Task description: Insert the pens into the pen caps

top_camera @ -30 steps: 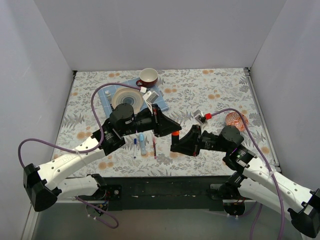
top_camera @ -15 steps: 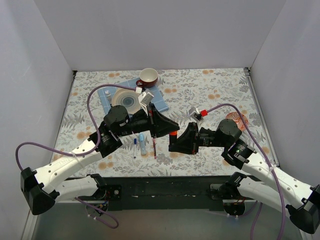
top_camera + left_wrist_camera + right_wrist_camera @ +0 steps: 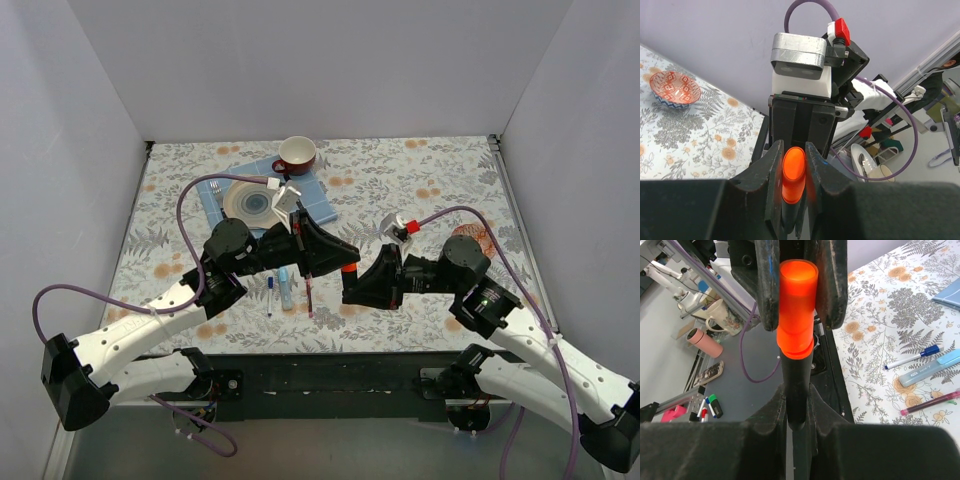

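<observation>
My left gripper (image 3: 347,260) is shut on the bright orange cap (image 3: 793,169), seen again in the right wrist view (image 3: 797,305). My right gripper (image 3: 350,287) is shut on the black highlighter (image 3: 796,390). The two grippers meet tip to tip above the table's front middle. The cap sits over the highlighter's end, with its rim against the black barrel. On the table lie the thin white-and-blue pen (image 3: 270,295), the light-blue marker (image 3: 286,287) and the thin maroon pen (image 3: 309,293). They also show in the right wrist view: the white-and-blue pen (image 3: 912,357), the marker (image 3: 930,368) and the maroon pen (image 3: 930,402). The other caps are on these pens.
A white plate (image 3: 252,200) on a blue cloth (image 3: 320,205) and a red mug (image 3: 297,154) stand at the back left. A red patterned bowl (image 3: 472,240) sits at the right, also in the left wrist view (image 3: 674,89).
Both arms have shifted slightly while the grippers stay tip to tip. The orange cap and highlighter stay held between them at nearly the same spot.
</observation>
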Available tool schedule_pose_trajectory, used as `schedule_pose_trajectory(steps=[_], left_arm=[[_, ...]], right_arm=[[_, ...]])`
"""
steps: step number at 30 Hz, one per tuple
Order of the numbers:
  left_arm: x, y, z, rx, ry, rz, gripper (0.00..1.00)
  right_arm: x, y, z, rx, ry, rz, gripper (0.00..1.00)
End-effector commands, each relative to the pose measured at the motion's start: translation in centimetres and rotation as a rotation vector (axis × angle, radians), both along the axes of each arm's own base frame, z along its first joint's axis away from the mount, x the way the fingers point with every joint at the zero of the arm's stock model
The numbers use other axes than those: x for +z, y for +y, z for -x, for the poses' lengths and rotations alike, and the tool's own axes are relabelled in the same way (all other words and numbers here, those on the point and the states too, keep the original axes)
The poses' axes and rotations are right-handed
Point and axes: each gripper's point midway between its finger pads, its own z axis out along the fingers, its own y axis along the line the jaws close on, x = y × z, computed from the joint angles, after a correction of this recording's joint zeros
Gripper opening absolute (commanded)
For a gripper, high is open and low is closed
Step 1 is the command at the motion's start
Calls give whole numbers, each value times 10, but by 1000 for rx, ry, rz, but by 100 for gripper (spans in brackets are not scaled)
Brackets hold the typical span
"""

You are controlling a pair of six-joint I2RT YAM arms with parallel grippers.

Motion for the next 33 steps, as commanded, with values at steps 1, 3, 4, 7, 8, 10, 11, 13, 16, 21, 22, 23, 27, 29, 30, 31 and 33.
schedule_pose_trajectory(steps=[1, 3, 4, 7, 8, 10, 11, 13, 16, 21, 22, 23, 27, 29, 30, 31, 33], left_arm=[[-77, 6, 75, -360, 235, -244, 0], [-84, 5, 72, -347, 249, -269, 0], [-87, 6, 73, -347, 257, -281, 0], [-91, 7, 75, -356, 260, -288, 0], [-93, 7, 74, -355, 259, -294, 0], [-100, 8, 75, -359, 264, -312, 0], [-103, 8, 75, -359, 267, -317, 0], [-107, 8, 77, -372, 276, -328, 0], [-115, 9, 77, -369, 285, -341, 0], [-115, 12, 82, -384, 278, -333, 0], [-115, 12, 82, -384, 280, -333, 0], [-116, 12, 83, -385, 285, -335, 0], [-118, 10, 83, -394, 297, -340, 0], [-123, 9, 83, -393, 308, -347, 0], [-123, 8, 83, -395, 314, -348, 0], [-125, 8, 83, -397, 316, -347, 0], [-131, 6, 84, -407, 333, -350, 0]], right_arm=[[137, -25, -41, -283, -340, -329, 1], [144, -27, -40, -286, -353, -339, 1], [145, -26, -40, -286, -356, -336, 1], [148, -26, -44, -296, -374, -315, 1], [148, -25, -46, -300, -374, -305, 1], [148, -22, -48, -288, -382, -298, 1], [147, -22, -49, -287, -382, -294, 1], [148, -20, -51, -280, -385, -289, 1], [154, -23, -51, -281, -407, -304, 1], [165, -26, -51, -284, -431, -319, 1], [165, -25, -51, -274, -432, -317, 1], [166, -24, -51, -266, -425, -319, 1], [166, -20, -56, -242, -422, -325, 1], [166, -20, -58, -237, -420, -324, 1], [166, -19, -59, -237, -415, -324, 1], [167, -19, -59, -234, -421, -330, 1], [169, -20, -62, -240, -422, -334, 1]])
